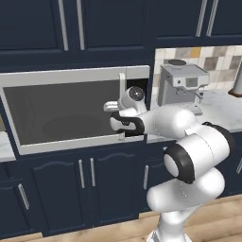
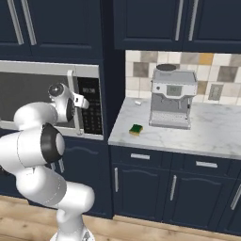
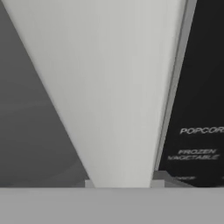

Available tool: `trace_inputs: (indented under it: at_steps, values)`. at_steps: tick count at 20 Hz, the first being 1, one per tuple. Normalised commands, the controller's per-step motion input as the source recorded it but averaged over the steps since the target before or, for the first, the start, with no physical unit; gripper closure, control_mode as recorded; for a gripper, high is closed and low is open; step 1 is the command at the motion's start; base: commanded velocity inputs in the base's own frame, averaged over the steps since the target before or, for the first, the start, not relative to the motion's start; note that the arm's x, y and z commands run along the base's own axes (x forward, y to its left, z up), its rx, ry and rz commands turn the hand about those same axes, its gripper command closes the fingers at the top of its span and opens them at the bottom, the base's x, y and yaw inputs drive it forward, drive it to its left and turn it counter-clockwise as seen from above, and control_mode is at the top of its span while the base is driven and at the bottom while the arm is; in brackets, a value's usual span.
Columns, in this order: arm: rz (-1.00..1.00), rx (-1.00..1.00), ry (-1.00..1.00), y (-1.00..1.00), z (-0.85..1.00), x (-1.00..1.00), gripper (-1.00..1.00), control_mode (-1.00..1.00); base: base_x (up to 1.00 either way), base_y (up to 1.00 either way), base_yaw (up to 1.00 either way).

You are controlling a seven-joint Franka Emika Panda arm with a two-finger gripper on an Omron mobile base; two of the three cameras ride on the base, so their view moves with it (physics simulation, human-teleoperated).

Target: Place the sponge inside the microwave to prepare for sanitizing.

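Observation:
The microwave (image 1: 61, 113) is built in under the dark cabinets, and its dark glass door stands closed. My gripper (image 1: 118, 108) is at the door's right edge, shut around the vertical silver handle (image 2: 72, 120) beside the black keypad (image 2: 92, 106). In the hand view the handle (image 3: 113, 87) runs close up the middle, with the keypad (image 3: 197, 87) on one side and the door glass (image 3: 26, 131) on the other. The sponge (image 2: 136, 129), green over yellow, lies on the marble counter (image 2: 212, 136) right of the microwave, well away from my gripper.
A grey espresso machine (image 2: 172, 99) stands on the counter behind the sponge, against the tiled wall. Dark blue cabinets with silver handles run above and below. My own arm (image 1: 189, 146) crosses in front of the counter in the left base view.

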Motion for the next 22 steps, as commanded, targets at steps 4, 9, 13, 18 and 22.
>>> trace_inputs:
  at_steps: [4,9,13,18,22]
  values:
    - [0.09,0.0,0.0,0.37,-0.3,0.03,1.0,-1.0,0.0,0.0,0.0]
    - [0.07,-0.04,0.0,0.52,-0.26,-0.29,1.0,-1.0,0.0,0.0,0.0]
    - [0.05,-0.07,0.0,0.54,-0.17,-0.36,1.0,-1.0,0.0,0.0,0.0]
    - [0.02,-0.07,0.0,0.52,-0.09,-0.38,1.0,-1.0,0.0,0.0,0.0]
    - [0.0,-0.06,0.01,0.5,-0.05,-0.39,1.0,-1.0,0.0,0.0,0.0]
